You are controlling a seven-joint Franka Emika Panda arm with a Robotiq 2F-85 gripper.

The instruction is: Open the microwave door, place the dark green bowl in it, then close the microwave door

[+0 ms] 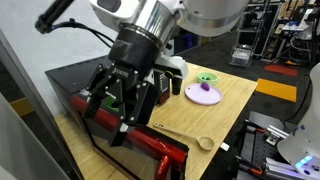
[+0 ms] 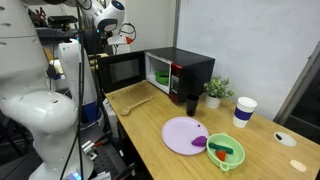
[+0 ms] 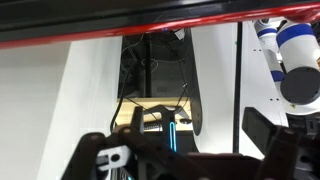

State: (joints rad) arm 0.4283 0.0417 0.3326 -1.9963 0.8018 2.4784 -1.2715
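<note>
On the left in an exterior view, the microwave door (image 2: 121,70) stands swung wide open, so the first job looks done. The gripper (image 1: 112,118) hangs just above the door's red top edge. Its fingers are spread apart and there is nothing between them. I cannot tell if it touches the door. In the wrist view a red edge runs across the top, and the gripper's fingers show at the bottom, also apart. A wooden spoon (image 2: 135,103) lies on the tabletop (image 2: 150,125) near the open door. Next comes the microwave (image 2: 185,57), a black box with a red front. Its inside is lit, and I can see a green bowl in it. Just in front of its right end, on the tabletop, sits a black cup. It is well apart from the gripper. Farther right are a little plant (image 2: 215,92) and a white cup (image 2: 243,110). Nearer the front are a lavender plate (image 2: 178,132) and a lime-green bowl (image 2: 214,156). I think the green bowl is already set inside. Now the gripper must push the door shut.
</note>
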